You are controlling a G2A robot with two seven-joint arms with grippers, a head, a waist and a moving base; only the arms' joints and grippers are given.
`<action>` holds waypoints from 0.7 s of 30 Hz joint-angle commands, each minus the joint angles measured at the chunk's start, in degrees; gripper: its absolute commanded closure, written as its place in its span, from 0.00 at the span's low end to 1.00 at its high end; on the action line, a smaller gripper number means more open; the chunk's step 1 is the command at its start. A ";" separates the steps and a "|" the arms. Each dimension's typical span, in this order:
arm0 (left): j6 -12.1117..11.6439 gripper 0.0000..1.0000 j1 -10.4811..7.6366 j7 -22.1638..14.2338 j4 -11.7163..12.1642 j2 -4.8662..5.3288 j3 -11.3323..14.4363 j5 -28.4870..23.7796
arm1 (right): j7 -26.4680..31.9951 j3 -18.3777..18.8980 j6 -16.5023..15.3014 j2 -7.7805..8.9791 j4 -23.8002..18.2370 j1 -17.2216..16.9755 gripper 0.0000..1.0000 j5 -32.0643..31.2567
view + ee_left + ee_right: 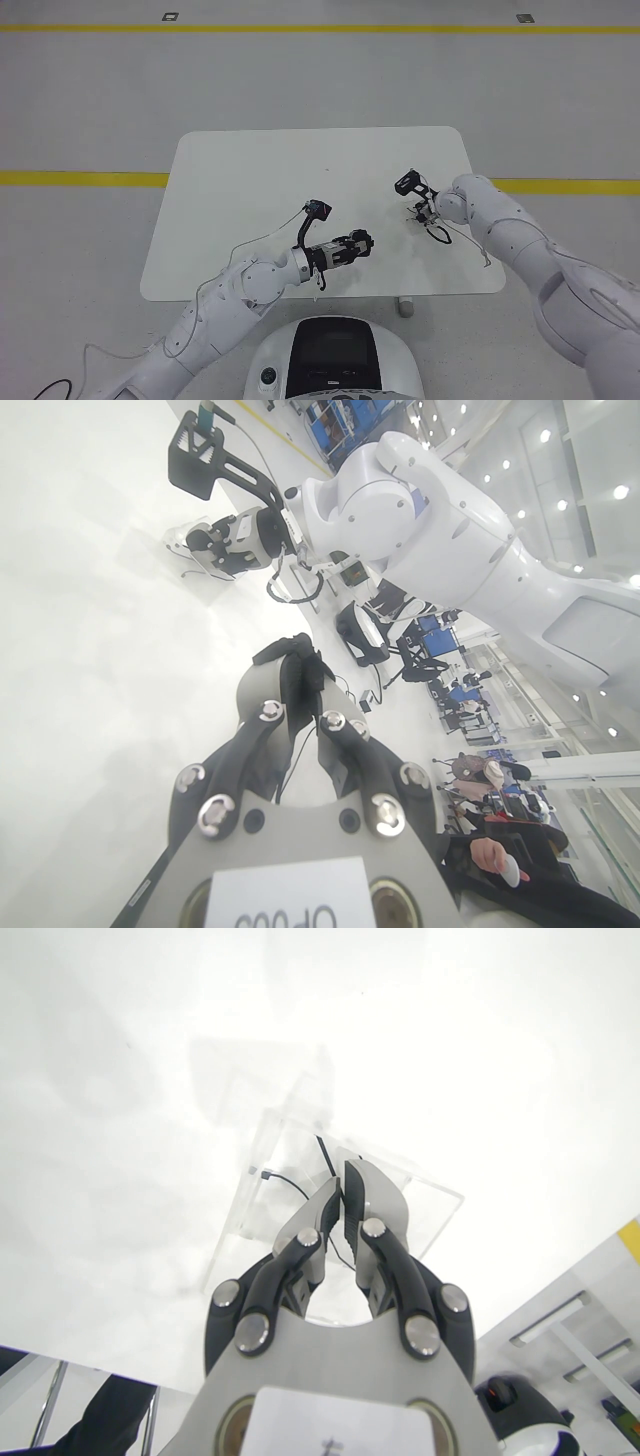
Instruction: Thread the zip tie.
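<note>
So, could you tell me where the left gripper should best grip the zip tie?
Probably by the small square head of the zip tie, from the side away from the right gripper, which pinches it mid-length; the head is its thickest free part.

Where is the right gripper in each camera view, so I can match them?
Top view: right gripper right of centre, over the white table.
Left wrist view: right gripper farther off, beyond the left gripper, at a clear box.
Right wrist view: right gripper close up, shut on the zip tie above that box.
Shared landmark: the white table.
</note>
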 commanded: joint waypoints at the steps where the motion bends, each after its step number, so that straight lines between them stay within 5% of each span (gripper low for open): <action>1: 0.00 1.00 0.00 0.00 0.00 0.00 0.00 0.00 | -0.02 -0.27 0.00 -0.13 0.27 0.09 0.93 0.28; 10: 0.00 1.00 0.00 0.00 0.00 0.00 0.00 0.00 | -0.21 -1.61 0.00 -0.66 1.28 0.68 0.95 1.49; 15: 0.00 1.00 0.00 0.00 0.00 0.00 0.00 0.00 | -0.85 -2.19 0.00 -0.45 1.28 0.98 0.75 1.90; 21: 0.00 1.00 0.00 0.00 0.00 0.00 0.00 0.00 | -1.57 -2.80 0.00 0.03 0.87 1.14 0.77 2.53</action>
